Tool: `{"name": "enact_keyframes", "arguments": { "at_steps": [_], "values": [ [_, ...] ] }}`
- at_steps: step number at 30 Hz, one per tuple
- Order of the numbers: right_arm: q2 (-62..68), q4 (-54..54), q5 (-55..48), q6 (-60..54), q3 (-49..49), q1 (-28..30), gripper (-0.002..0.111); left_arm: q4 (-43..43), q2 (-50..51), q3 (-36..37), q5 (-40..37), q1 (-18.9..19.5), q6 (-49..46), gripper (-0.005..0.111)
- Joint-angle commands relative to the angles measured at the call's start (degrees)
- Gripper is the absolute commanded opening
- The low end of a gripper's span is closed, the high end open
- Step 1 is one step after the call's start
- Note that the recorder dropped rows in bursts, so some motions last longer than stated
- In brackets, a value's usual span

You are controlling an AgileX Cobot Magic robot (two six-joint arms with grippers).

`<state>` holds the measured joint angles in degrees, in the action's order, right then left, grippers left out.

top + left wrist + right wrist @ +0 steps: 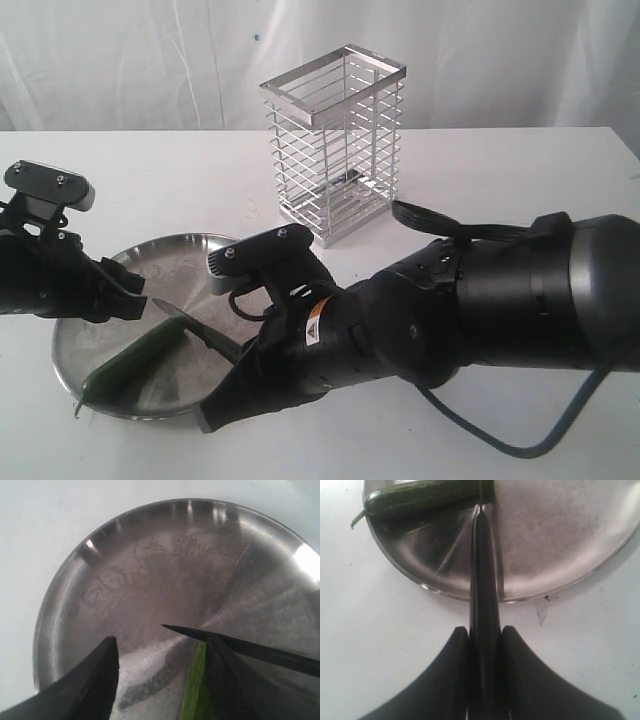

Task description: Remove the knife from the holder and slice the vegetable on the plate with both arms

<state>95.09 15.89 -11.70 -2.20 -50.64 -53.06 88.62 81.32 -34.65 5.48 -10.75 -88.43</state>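
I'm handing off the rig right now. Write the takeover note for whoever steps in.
Left gripper: open, low over the plate, beside the vegetable, not gripping it.
Right gripper: shut on the knife, blade at the vegetable's blunt end.
Holder: behind the plate.
Done: knife out of the holder.
Left: steady the vegetable, slice; no cut piece visible yet.

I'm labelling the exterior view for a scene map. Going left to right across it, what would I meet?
left gripper → knife → holder → right arm's grey link. I left out the plate and the vegetable because they overlap the gripper and knife.
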Motion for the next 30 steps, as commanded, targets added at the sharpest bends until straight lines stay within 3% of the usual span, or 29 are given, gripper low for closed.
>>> {"name": "enact_keyframes", "arguments": {
  "at_steps": [1,19,21,28,30],
  "values": [
    [-0.2,0.1,1.6,0.1,-0.2,0.0,0.0,0.9,-0.5,-0.1,-2.6,-0.3,0.3,0.056],
    [2.4,1.3,0.8,0.1,-0.2,0.0,0.0,1.0,-0.5,-0.1,-4.7,-0.3,0.4,0.056],
    [2.4,1.3,0.8,0.1,-0.2,0.0,0.0,1.4,-0.5,-0.5,-5.5,-0.3,0.5,0.051],
    [2.4,1.5,0.7,0.1,-0.2,0.0,0.0,1.4,-0.5,-4.0,-10.2,-0.3,1.4,0.002],
    [2.4,1.5,0.7,0.1,-0.2,0.0,0.0,0.8,0.0,-4.9,-11.7,-0.3,1.0,0.0]
  ]
}}
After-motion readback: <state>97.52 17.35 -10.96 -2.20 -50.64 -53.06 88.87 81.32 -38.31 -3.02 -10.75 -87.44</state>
